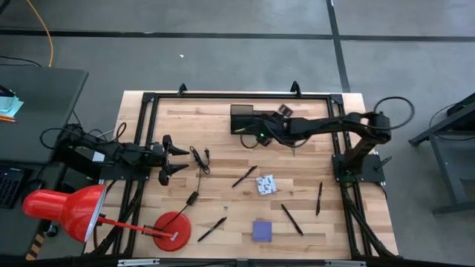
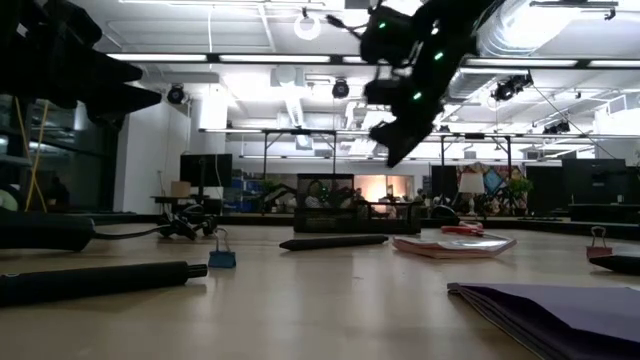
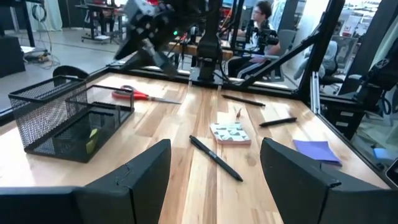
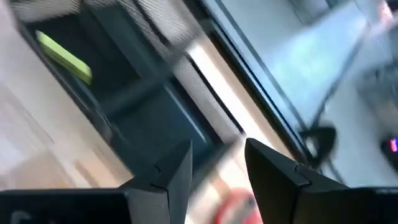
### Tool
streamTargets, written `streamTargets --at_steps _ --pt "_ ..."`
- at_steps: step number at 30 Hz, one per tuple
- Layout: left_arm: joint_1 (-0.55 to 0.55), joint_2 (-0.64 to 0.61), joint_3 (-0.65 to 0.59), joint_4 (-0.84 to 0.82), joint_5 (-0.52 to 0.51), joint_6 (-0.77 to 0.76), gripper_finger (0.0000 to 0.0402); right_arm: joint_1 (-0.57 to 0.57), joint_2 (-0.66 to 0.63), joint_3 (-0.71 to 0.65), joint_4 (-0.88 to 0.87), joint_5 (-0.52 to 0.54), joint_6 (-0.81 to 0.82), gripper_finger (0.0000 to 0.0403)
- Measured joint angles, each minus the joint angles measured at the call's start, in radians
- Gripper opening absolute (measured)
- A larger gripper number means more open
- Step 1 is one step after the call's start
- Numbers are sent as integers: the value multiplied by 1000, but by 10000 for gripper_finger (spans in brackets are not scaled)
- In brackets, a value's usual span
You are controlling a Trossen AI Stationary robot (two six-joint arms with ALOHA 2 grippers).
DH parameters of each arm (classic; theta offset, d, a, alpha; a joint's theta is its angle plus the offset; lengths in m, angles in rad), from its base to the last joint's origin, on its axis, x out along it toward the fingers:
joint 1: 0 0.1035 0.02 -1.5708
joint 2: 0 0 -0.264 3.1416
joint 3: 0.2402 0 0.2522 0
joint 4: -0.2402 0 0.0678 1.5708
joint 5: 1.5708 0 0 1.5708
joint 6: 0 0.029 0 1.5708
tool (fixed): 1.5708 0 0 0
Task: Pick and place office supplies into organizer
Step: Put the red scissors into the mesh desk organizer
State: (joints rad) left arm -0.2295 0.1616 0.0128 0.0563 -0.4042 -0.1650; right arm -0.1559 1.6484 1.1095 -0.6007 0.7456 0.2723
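The black mesh organizer (image 1: 239,113) stands at the table's far middle. A tiny yellow piece (image 4: 65,56) lies inside it. Red-handled scissors (image 3: 134,94) lie flat on the table beside it. My right gripper (image 4: 217,162) hangs above the scissors and the organizer's edge, tilted down, open, with nothing between its fingers. Several black pens (image 1: 245,176), a white patterned packet (image 1: 266,184) and a purple sticky-note pad (image 1: 262,230) lie on the table's near half. My left gripper (image 1: 174,157) waits open at the left side, pointing level.
A red desk lamp (image 1: 67,211) with its round base (image 1: 172,230) stands at the near left corner. A thin black cable (image 1: 199,159) lies just in front of my left gripper. A black frame (image 1: 223,96) runs around the table's edges.
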Motion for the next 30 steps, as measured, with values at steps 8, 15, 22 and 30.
streamTargets --at_steps 8,15,22,30 --pt "0 0 0 1 -28 -2 232 103 -75 0 -502 32 509 140" --pt "0 3 0 3 -33 -27 232 191 -131 -128 -522 -159 719 140" --pt "0 14 0 2 -26 -27 232 267 -377 -400 -368 -199 858 140" --pt "0 13 0 2 -50 -24 232 158 -724 -549 -251 -148 812 140"
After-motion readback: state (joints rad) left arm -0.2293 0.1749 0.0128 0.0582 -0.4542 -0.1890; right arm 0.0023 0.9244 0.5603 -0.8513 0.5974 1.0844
